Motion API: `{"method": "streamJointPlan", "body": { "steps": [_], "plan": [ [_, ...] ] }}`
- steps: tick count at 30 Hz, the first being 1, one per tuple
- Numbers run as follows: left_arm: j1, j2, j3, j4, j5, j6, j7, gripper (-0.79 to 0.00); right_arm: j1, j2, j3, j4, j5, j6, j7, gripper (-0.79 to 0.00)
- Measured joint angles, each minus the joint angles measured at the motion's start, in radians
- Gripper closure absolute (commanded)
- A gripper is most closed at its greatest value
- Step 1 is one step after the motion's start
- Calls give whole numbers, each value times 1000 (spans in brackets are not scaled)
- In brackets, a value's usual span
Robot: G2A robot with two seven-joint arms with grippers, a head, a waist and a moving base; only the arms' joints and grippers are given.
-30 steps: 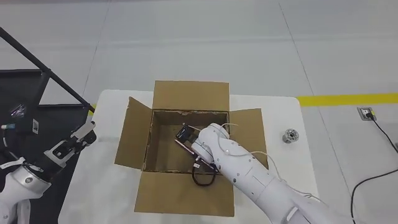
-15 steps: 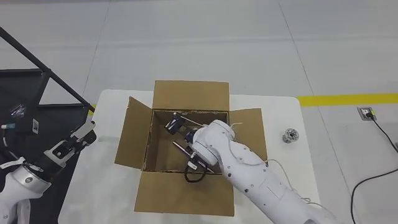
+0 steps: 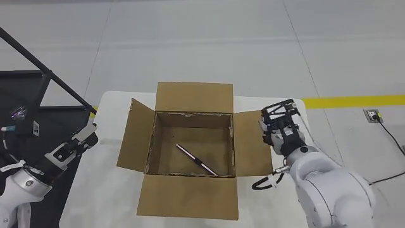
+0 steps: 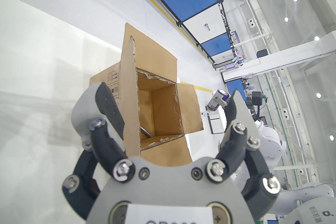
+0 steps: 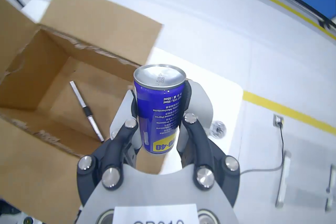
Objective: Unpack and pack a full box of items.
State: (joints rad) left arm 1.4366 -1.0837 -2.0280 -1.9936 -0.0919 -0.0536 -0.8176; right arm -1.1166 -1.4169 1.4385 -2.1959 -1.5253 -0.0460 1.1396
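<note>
An open cardboard box (image 3: 193,95) stands mid-table, and a silver-and-black pen (image 3: 196,159) lies on its floor. My right gripper (image 5: 160,93) is shut on a blue spray can (image 5: 160,107) with its silver base facing toward the wrist camera. In the top view this gripper (image 3: 278,121) hangs over the box's right flap and the table beside it. My left gripper (image 3: 79,142) stands open and holds nothing, off the table's left edge. In its wrist view the left gripper (image 4: 170,96) faces the box (image 4: 157,72) from the side, with the can (image 4: 219,99) beyond.
A small silver round part (image 5: 218,128) lies on the white table (image 3: 114,164) right of the box. A black frame (image 3: 38,82) stands left of the table. A floor outlet (image 3: 372,115) with a cable lies to the right.
My right arm has come up out of the box and swung right with the can. The pen on the box floor is now uncovered. The left arm has kept still.
</note>
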Motion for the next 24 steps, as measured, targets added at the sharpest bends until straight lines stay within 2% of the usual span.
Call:
{"method": "streamJointPlan", "body": {
  "steps": [5, 10, 13, 19, 24],
  "plan": [
    [0, 0, 0, 0, 0, 0, 0, -785, 79, 19, 224, 242, 174, -57, 78, 0],
    [0, 0, 0, 0, 0, 0, 0, -785, 175, 38, 308, 533, 238, -129, 103, 0],
    [0, 0, 0, 0, 0, 0, 0, -785, 185, 48, 334, 631, 261, -175, 105, 0],
    [0, 0, 0, 0, 0, 0, 0, -785, 120, 64, 357, 668, 292, -237, 80, 0],
    [0, 0, 0, 0, 0, 0, 0, -785, 79, 72, 361, 679, 308, -234, 60, 0]
  ]
}}
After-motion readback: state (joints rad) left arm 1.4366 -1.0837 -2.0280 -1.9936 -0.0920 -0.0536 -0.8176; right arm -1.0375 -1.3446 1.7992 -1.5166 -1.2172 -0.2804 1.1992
